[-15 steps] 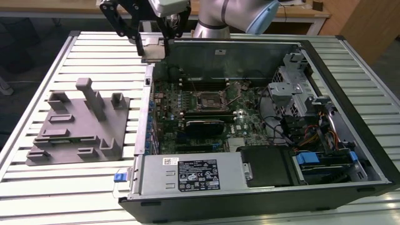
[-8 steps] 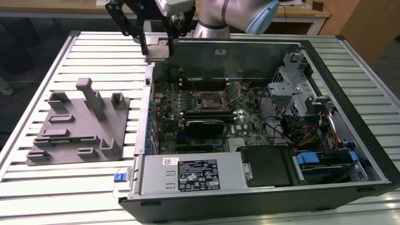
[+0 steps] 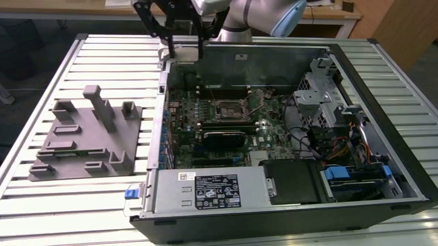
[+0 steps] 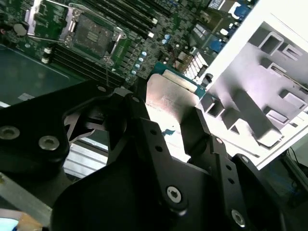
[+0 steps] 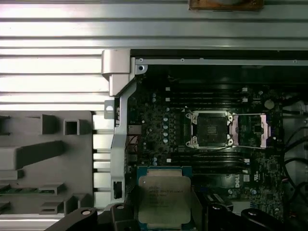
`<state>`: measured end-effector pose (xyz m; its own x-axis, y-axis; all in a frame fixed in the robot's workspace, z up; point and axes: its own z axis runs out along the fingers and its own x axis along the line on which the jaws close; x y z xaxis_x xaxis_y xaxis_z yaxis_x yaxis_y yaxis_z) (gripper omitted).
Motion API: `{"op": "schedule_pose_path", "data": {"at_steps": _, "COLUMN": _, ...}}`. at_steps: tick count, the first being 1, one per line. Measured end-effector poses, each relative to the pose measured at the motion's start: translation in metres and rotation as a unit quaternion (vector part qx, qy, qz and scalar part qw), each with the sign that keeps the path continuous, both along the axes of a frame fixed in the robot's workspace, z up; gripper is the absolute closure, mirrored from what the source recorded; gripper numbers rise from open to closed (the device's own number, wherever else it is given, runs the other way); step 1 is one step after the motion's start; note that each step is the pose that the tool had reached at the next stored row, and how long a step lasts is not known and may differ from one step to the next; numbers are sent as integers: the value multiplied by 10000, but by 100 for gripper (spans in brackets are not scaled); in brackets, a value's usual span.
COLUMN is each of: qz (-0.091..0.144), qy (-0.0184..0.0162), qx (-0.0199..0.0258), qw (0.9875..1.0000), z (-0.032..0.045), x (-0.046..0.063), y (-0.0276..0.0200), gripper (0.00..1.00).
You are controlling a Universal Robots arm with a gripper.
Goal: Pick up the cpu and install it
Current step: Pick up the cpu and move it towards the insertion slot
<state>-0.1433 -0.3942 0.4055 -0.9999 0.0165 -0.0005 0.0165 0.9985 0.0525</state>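
Grey tray [image 3: 75, 154] on the slatted table [image 3: 61, 210] at the exterior view's left, gripper [image 3: 183, 51] over the open computer case [image 3: 274, 56] containing motherboard [image 3: 184, 110] and power supply [image 3: 205, 189] | second wrist view: fingers [image 4: 192, 130] clamp the silver cpu [image 4: 168, 96] by its edges | first wrist view: cpu held above the motherboard, apart from the socket [image 5: 211, 129], its lid swung open.

1. Exterior view: even overhead light, with a mild sheen on the slatted table [image 3: 68, 215]. Inside of the case [image 3: 274, 225] is dimmer and shadowed.
2. Second wrist view: hard glare whites out part of the cpu [image 4: 171, 96] lid and the slatted table. Gripper [image 4: 163, 115] is nearly black.
3. First wrist view: slatted table [image 5: 144, 29] blown bright, motherboard [image 5: 163, 125] dark, soft reflection on the cpu [image 5: 163, 197].
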Motion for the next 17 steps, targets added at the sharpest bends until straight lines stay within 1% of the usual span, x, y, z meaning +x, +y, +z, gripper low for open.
{"op": "schedule_pose_path", "data": {"at_steps": 5, "qz": 1, "qy": 0, "qx": 0, "qw": 10000, "z": -6, "x": 213, "y": 36, "gripper": 47}}
{"op": "schedule_pose_path", "data": {"at_steps": 8, "qz": 1, "qy": 0, "qx": 0, "qw": 10000, "z": -10, "x": 324, "y": 73, "gripper": 47}}
{"op": "schedule_pose_path", "data": {"at_steps": 11, "qz": 1, "qy": 0, "qx": 0, "qw": 10000, "z": -13, "x": 424, "y": 123, "gripper": 47}}
{"op": "schedule_pose_path", "data": {"at_steps": 13, "qz": 1, "qy": 0, "qx": 0, "qw": 10000, "z": -15, "x": 484, "y": 147, "gripper": 47}}
{"op": "schedule_pose_path", "data": {"at_steps": 17, "qz": 1, "qy": 0, "qx": 0, "qw": 10000, "z": -19, "x": 590, "y": 172, "gripper": 47}}
